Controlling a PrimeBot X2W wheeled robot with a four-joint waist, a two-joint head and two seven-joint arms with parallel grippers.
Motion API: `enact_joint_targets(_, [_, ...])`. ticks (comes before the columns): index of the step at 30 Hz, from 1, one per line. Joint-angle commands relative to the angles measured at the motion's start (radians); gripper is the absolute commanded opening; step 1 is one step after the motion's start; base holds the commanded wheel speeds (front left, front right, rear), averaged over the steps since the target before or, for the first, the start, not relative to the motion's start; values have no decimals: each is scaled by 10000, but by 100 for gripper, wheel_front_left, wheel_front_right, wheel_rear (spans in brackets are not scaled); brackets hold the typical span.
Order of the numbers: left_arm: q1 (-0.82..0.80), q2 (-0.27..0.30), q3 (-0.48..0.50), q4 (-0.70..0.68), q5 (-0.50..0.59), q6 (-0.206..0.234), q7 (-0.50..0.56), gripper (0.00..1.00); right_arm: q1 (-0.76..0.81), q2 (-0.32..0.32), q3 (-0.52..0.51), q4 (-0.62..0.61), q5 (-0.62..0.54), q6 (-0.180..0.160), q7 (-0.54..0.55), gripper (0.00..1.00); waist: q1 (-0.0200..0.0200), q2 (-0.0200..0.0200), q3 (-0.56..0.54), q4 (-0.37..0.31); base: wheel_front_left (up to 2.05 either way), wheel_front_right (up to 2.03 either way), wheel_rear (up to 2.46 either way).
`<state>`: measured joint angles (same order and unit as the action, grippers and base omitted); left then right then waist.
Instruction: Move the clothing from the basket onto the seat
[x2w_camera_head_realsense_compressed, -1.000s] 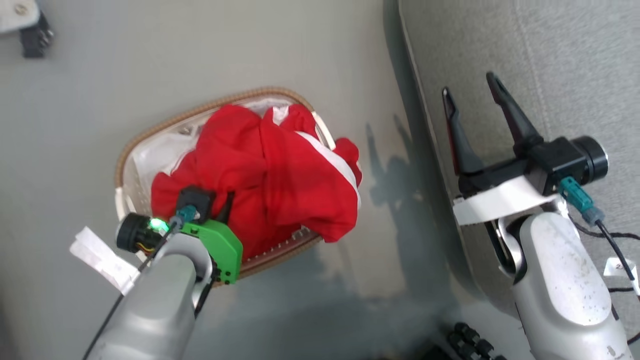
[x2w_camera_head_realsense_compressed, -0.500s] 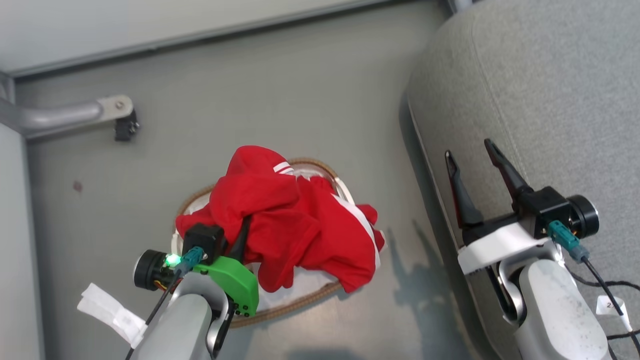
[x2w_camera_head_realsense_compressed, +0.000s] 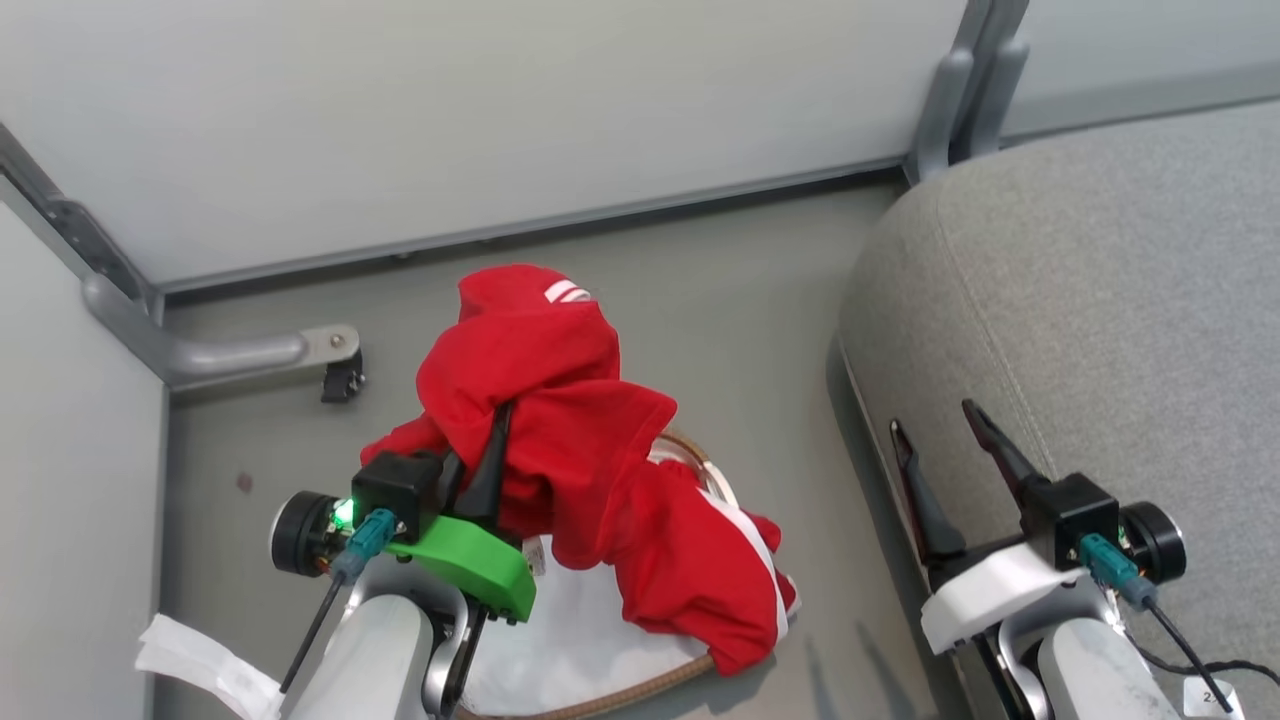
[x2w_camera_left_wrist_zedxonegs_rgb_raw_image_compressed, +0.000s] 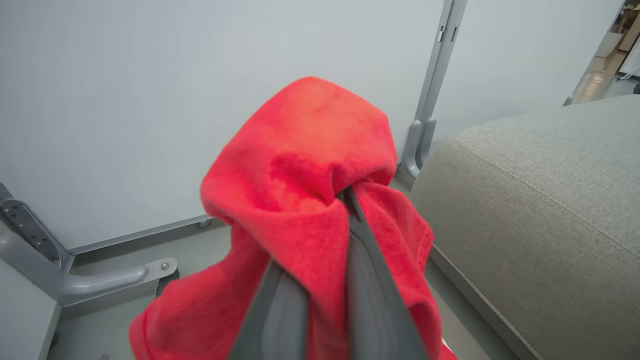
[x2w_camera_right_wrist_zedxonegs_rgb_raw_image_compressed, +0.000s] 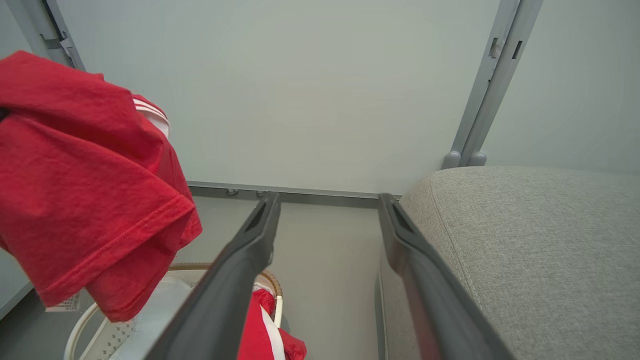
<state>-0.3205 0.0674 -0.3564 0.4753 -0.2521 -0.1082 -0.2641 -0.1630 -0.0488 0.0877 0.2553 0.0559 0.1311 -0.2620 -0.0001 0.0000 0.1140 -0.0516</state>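
Head view. Clothing (x2w_camera_head_realsense_compressed: 560, 440), red with white stripes: bunched, hanging from left jaws above basket (x2w_camera_head_realsense_compressed: 650, 688), lower end trailing over the rim on the seat side. Left jaws: closed tight on a fold in the upper half of the bundle. Right jaws: spread wide, empty, poised over the rounded edge of seat (x2w_camera_head_realsense_compressed: 1100, 330). Basket on floor (x2w_camera_head_realsense_compressed: 740, 290), near seat. Left wrist view. Fabric pinched between the two fingers and draped around both, with a hood-like peak of cloth above the tips; seat off to the right, apart from the bundle. Right wrist view. Fingers well apart, nothing between; clothing at upper left, hem hanging free; more red cloth with a white stripe low by the basket rim; seat at right. Handling, as judged: light, soft, limp, not fragile; likely to sag, swing and drag rather than keep shape; loose ends liable to snag on the rim or slip from a shallow pinch. Best hold: a thick bunched fold near the middle, several layers at once, not a thin hem.
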Motion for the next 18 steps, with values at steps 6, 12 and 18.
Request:
enact_joint_targets(6, [290, -95, 312, -768, 103, -90, -6, 0, 504, -43, 313, 277, -7, -6, -46, 100, 1, 0, -877, 147, 0, 0, 0])
enact_joint_targets(12, [359, -138, 348, -1118, 184, -119, -6, 0, 686, -38, 1089, 538, -145, -5, -46, 100, 1, 0, -972, 237, 0, 0, 0])
enact_joint_targets(18, [163, -157, 127, -1277, 77, -145, -6, 0, -99, -43, 3261, 861, -116, -7, -46, 100, 1, 0, -876, 488, 0, 0, 0])
